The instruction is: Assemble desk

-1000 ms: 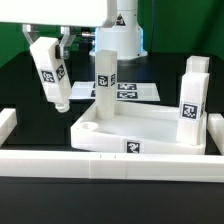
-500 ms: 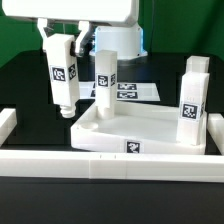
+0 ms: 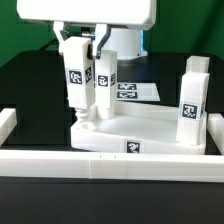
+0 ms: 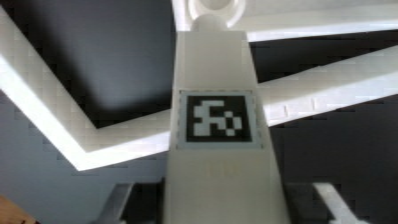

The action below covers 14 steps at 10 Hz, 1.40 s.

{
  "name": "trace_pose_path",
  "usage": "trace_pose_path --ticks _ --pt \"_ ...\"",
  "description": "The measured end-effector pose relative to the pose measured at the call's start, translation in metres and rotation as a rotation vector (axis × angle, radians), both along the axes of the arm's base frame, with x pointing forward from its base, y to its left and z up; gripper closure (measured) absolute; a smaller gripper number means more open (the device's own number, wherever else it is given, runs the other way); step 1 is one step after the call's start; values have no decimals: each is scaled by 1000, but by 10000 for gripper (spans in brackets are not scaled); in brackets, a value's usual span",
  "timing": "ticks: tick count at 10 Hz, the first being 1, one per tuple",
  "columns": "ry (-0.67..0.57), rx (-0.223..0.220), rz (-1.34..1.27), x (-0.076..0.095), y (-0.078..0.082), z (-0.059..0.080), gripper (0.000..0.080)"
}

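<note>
No words, brand names or numbers can be read. The only signs are black-and-white square tags: two on the white block leg held upright (image 3: 75, 78), two on the standing white leg beside it (image 3: 105, 76), two on the far-right white leg (image 3: 190, 108), one on the white rectangular tray-like desk top's front rim (image 3: 131, 147), several on the flat white marker board (image 3: 130, 92).

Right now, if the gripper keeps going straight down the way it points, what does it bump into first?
The gripper points down, shut on a white leg. Going straight down, the leg's bottom tip would probably meet the desk top first, at its corner socket. Depth is hard to judge, so it might catch the rim instead.
</note>
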State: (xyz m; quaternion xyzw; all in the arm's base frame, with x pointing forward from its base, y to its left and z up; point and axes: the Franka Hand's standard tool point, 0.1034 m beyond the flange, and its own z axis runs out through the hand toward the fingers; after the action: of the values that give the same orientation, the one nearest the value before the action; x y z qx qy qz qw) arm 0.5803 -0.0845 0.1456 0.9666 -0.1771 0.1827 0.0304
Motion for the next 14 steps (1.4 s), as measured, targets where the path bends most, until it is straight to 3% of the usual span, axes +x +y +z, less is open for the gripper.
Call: trace_pose_path --ticks 6,10,12,14 --pt "-22 -13 -9 1 -4 -1 509" --pt "-20 -22 -1 -4 0 -8 509" --pt "-32 -42 12 -14 5 -17 509" --pt "-35 -41 10 -12 4 -16 509"
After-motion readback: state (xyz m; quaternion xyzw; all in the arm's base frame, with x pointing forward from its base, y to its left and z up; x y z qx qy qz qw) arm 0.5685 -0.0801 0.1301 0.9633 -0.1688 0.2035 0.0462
